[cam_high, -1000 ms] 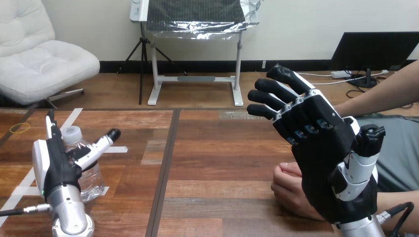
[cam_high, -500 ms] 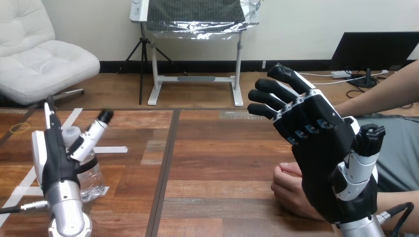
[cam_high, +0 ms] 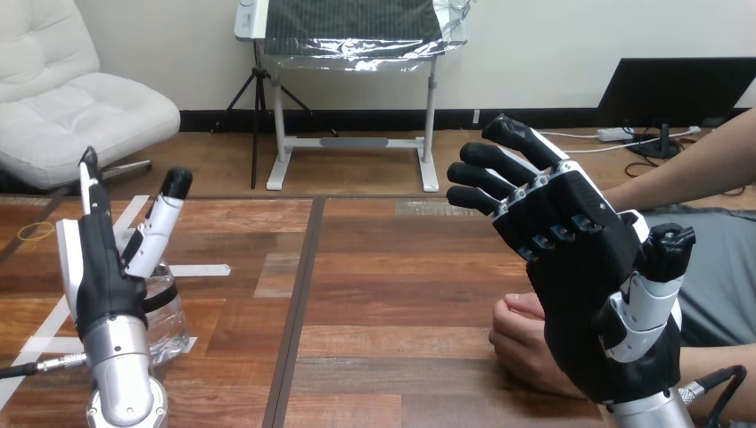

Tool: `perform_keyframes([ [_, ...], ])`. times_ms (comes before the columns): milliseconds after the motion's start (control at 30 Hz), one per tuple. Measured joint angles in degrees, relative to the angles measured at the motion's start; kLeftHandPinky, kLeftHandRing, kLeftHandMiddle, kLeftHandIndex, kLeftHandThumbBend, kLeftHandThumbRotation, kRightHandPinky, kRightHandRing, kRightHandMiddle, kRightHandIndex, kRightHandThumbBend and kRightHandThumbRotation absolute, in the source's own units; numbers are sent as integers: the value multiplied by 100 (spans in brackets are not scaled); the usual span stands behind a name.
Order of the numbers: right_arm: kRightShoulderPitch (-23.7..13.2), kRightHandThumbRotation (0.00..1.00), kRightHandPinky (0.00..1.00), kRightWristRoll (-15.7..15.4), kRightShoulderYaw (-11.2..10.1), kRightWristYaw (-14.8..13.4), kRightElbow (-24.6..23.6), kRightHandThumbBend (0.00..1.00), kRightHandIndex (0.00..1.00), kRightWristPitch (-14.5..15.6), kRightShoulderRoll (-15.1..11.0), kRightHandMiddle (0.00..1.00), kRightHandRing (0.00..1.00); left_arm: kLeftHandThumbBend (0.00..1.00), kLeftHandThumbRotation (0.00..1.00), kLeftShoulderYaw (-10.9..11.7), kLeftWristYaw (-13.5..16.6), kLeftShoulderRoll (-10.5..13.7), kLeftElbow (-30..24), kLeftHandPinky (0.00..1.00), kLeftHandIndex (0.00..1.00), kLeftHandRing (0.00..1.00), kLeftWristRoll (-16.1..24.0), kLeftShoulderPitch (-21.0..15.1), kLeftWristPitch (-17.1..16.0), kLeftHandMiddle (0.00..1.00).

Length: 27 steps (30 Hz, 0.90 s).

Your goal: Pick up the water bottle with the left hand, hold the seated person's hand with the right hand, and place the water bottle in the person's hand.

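seeing straight, upright fingers on the left hand, left of the dark seam in the table, gripping nothing, with the thumb angling up toward the seam. standing right behind that hand, also left of the seam: one water bottle, on the table. hiding the bottle's top and most of its body behind the palm and silver forearm; not telling whether hand and bottle are touching. lying around the bottle: white tape strips, partly covered, so not counting them. farther left from the seam: one small yellow loop.

right of the seam: finding loosely extended fingers on the right hand, holding nothing, palm raised. resting low beside it, nearer the seam: the person's hand, one, curled into a fist on the table, partly blocked by the robot palm; not telling whether the two are touching.
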Motion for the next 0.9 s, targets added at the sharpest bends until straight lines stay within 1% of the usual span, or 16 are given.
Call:
perform_keyframes([
  [233, 0, 100, 78, -17, 6, -21, 0, 73, 83, 0, 14, 81, 80, 89, 79, -11, -123, -65, -333, 100, 100, 100, 0, 121, 18, 100],
  [400, 0, 100, 78, -31, 6, -27, 0, 73, 83, 0, 28, 81, 80, 90, 80, -17, -157, -102, -538, 100, 100, 100, 13, 178, 102, 100],
  [600, 0, 100, 78, -46, 8, -57, 0, 73, 83, 1, 33, 81, 80, 89, 81, -18, -131, -118, -707, 100, 100, 100, 63, 195, 249, 100],
  [900, 0, 100, 78, -34, 6, -64, 0, 73, 85, 58, 27, 82, 81, 83, 77, -5, -85, -118, -810, 100, 100, 100, 132, 194, 369, 100],
])
